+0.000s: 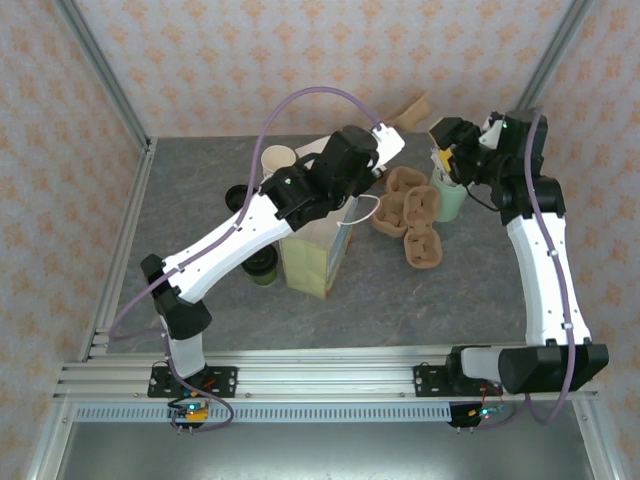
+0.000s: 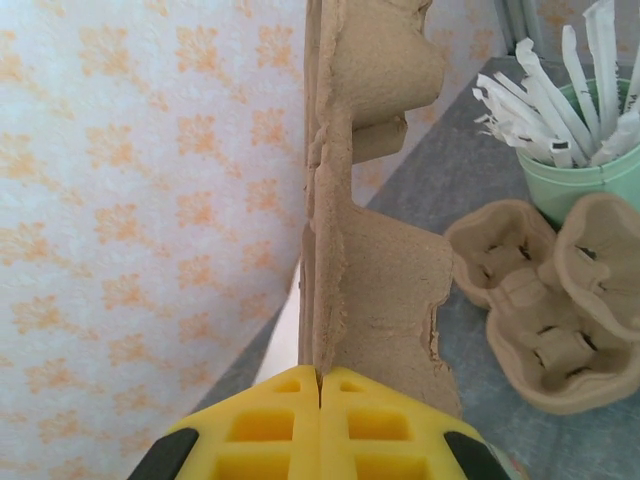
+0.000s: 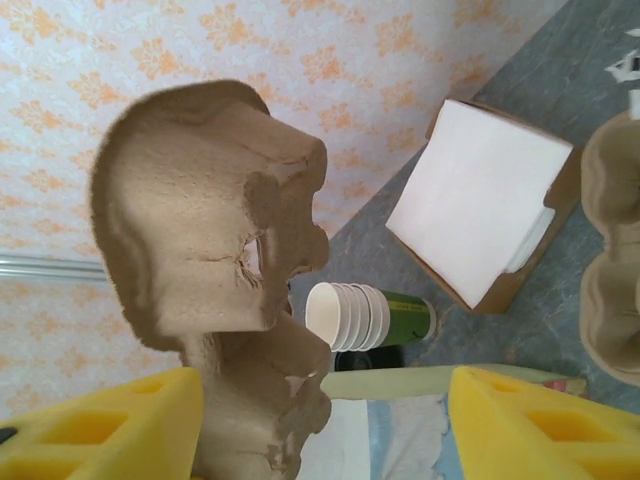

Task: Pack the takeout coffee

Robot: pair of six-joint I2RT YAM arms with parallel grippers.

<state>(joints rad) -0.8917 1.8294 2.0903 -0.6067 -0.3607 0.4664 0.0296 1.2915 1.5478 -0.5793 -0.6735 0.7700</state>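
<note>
A carrier (image 2: 365,280) is held on edge, its rim pinched between the left fingers (image 2: 300,410), and is raised near the back wall, apparently so that it can be passed across. The right fingers (image 1: 445,145) are spread around its other end, the pulp close against one of them, with no grip made yet. The coffee (image 1: 262,268) stands on the counter (image 1: 450,300) just beside the bag (image 1: 312,250), half hidden under the left arm and not yet packed.

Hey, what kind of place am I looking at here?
Probably a mock takeaway coffee counter inside a robot test cell: stacked cream paper cups, brown moulded-pulp cup carriers, and aluminium framing around wallpapered walls.
</note>
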